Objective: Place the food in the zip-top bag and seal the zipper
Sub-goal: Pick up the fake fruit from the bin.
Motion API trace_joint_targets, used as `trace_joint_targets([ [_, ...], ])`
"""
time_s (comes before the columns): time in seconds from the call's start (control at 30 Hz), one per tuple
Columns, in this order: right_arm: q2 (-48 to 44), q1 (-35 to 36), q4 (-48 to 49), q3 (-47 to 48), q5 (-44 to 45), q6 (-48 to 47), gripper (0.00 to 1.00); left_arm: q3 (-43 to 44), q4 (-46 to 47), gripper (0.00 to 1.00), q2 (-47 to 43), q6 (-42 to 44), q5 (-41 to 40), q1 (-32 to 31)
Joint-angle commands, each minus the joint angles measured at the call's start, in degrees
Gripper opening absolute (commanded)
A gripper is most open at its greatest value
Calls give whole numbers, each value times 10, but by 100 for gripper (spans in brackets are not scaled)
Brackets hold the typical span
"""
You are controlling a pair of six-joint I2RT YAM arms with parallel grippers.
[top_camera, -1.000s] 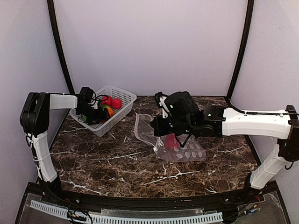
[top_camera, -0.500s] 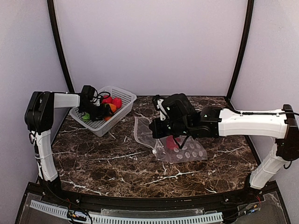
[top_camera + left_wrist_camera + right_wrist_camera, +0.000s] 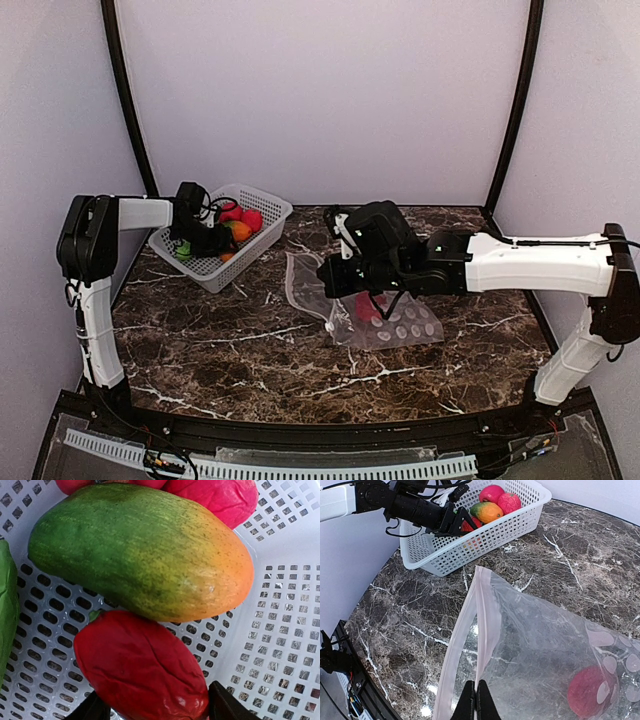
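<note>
In the left wrist view my left gripper (image 3: 159, 710) hangs low in the white basket (image 3: 280, 630), open, with one black finger close against each side of a dark red food piece (image 3: 140, 665). An orange-yellow-green piece (image 3: 145, 555) lies just beyond it and a green piece (image 3: 6, 610) at the left. My right gripper (image 3: 476, 692) is shut on the upper lip of the zip-top bag (image 3: 545, 645) at its pinkish zipper (image 3: 487, 615), holding the mouth open. One red food piece (image 3: 590, 692) lies inside the bag. The white slider (image 3: 331, 325) shows at the bag's near corner.
The basket (image 3: 255, 250) stands at the back left of the marble table, with two more red pieces (image 3: 491, 492) at its far end. The bag (image 3: 395, 325) lies mid-table under the right arm (image 3: 520, 265). Black posts rise at the back corners.
The left gripper's jaws have narrowed around the dark red piece in the basket. The right arm has stayed almost still with the bag lip.
</note>
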Motion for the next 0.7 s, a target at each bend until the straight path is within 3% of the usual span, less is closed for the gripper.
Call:
trace_joint_targets([
  [0.0, -6, -4, 16, -1, -2, 12, 0, 23, -35, 60, -2, 28, -12, 3],
  [0.23, -12, -4, 16, -7, 1, 15, 0, 29, -48, 52, -10, 36, -16, 3],
  [0.43, -11, -4, 16, -4, 2, 15, 0, 31, -52, 52, -21, 34, -7, 3],
  [0.67, -15, -4, 16, -7, 7, 15, 0, 6, -31, 51, -96, 34, -23, 4],
])
